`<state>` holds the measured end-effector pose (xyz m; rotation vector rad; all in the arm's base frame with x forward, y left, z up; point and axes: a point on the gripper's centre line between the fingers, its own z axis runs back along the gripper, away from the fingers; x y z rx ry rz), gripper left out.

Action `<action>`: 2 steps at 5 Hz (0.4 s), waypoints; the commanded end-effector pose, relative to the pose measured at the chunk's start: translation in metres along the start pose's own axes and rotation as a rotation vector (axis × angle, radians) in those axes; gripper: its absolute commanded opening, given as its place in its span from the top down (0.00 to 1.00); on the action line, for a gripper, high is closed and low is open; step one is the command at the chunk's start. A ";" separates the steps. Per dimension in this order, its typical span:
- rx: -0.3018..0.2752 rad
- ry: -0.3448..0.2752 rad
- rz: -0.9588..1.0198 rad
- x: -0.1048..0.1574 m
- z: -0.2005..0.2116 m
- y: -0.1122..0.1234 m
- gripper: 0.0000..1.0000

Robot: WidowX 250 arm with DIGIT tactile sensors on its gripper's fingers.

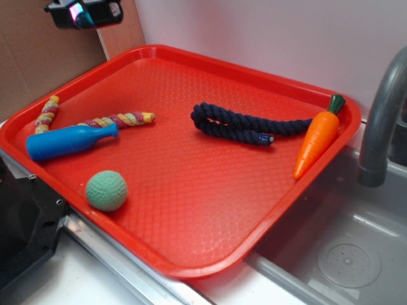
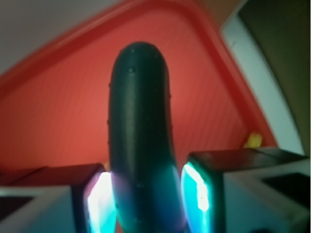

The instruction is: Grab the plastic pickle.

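Observation:
The plastic pickle (image 2: 141,136) is a dark green bumpy oblong. It fills the middle of the wrist view, standing up between my two lit fingers. My gripper (image 2: 148,199) is shut on its lower part, and the red tray (image 2: 58,111) lies well below it. In the exterior view my gripper (image 1: 84,14) hangs high over the tray's far left corner (image 1: 137,54), mostly cut off by the top edge. The pickle itself cannot be made out there.
On the tray lie a blue bottle (image 1: 70,141), a light green ball (image 1: 106,190), a striped rope (image 1: 121,119), a navy rope (image 1: 238,125) and an orange carrot (image 1: 318,136). A sink (image 1: 343,254) and a grey faucet (image 1: 381,121) are at the right.

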<state>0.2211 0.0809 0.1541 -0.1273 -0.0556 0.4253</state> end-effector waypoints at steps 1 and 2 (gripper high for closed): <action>-0.049 -0.086 -0.158 -0.020 0.066 0.030 1.00; -0.046 -0.103 -0.117 -0.016 0.065 0.039 1.00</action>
